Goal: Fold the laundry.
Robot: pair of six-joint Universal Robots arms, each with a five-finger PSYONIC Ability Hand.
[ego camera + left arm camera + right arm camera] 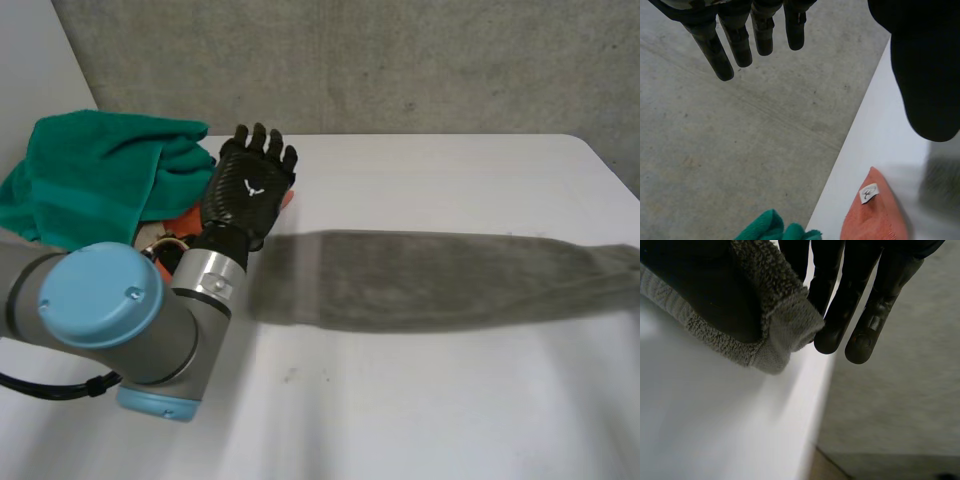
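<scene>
One grey towel (440, 280), soft and likely limp, lies along the tabletop (420, 420); right hand (880, 305) pinches its right corner, left hand (250, 188) empty, fingers straight. Best gripped by corners.

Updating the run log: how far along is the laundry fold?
Done: no finished fold visible. In hand: the right hand pinches one end of the grey towel, drawn out across the table. Left: fold it, then the green towel and orange cloth, heaped by the open left hand.
</scene>
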